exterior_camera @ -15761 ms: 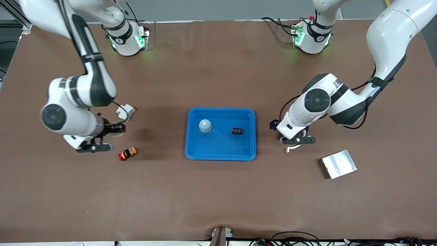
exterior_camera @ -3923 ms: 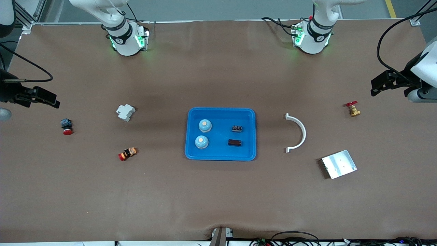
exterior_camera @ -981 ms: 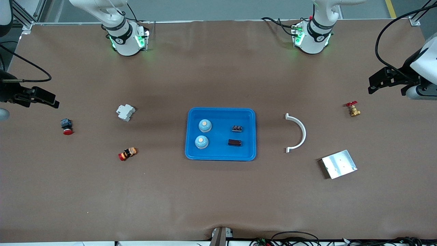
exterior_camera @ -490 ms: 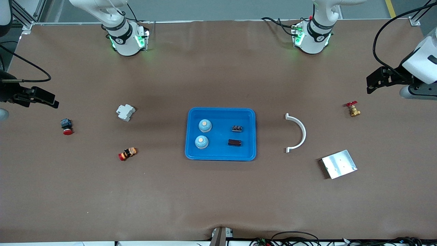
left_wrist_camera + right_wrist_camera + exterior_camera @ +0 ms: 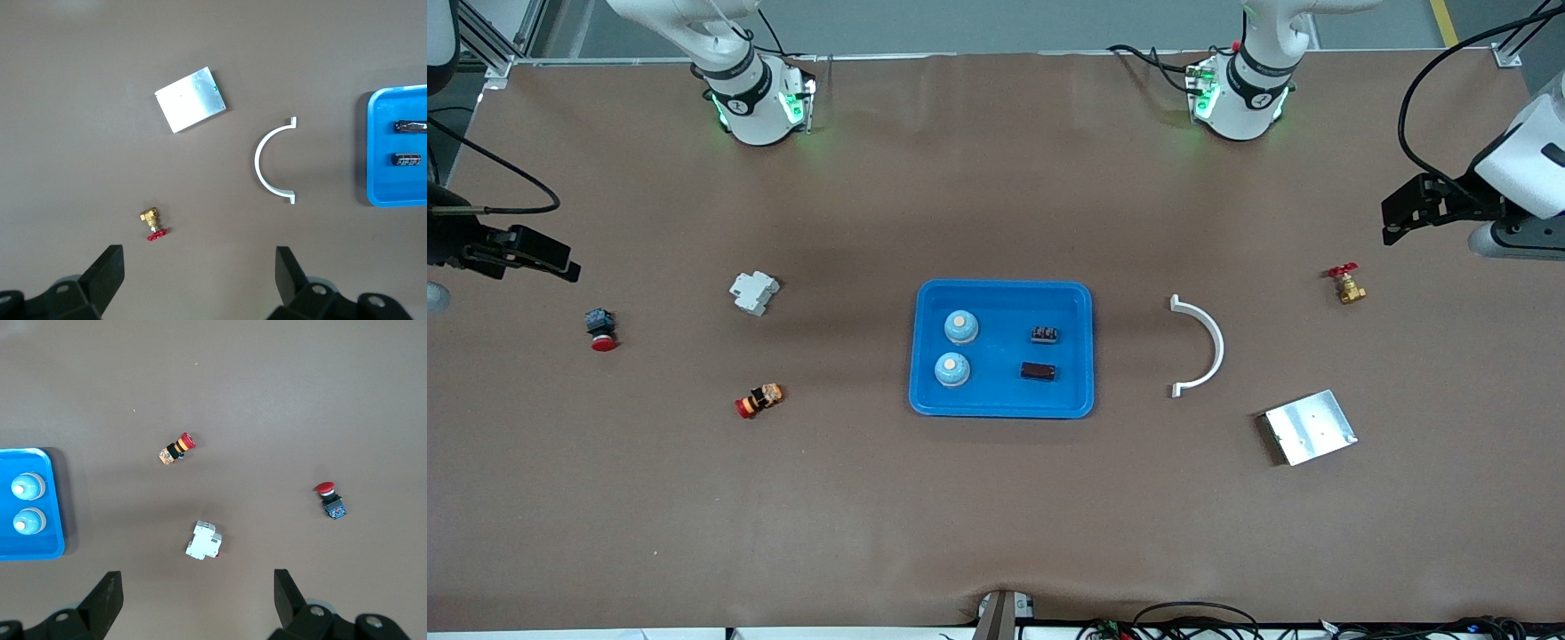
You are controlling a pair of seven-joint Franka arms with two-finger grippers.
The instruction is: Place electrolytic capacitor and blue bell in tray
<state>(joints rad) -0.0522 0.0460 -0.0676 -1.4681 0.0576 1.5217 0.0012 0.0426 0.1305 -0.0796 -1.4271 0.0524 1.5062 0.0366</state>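
Note:
The bright-blue tray (image 5: 1003, 288) lies mid-table. In it stand two blue bells (image 5: 960, 327) (image 5: 951, 370), and beside them lie the dark electrolytic capacitor (image 5: 1038, 371) and a black block (image 5: 1044, 334). My left gripper (image 5: 1405, 213) hangs open and empty high over the left arm's end of the table. Its wrist view shows the tray (image 5: 371, 153), the capacitor (image 5: 409, 125) and wide-apart jaws (image 5: 198, 277). My right gripper (image 5: 543, 258) is open and empty over the right arm's end. Its wrist view (image 5: 197, 597) shows the tray (image 5: 57, 520) and both bells (image 5: 27, 486) (image 5: 29, 521).
Toward the right arm's end lie a white breaker (image 5: 753, 292), a red-capped blue button (image 5: 600, 328) and a red-and-yellow button (image 5: 759, 399). Toward the left arm's end lie a white arc (image 5: 1202, 347), a silver plate (image 5: 1309, 427) and a brass valve (image 5: 1346, 284).
Since the oldest frame both arms have drawn back from the tray, and a second bell and the capacitor now lie in it. Over the last second the left gripper has held still.

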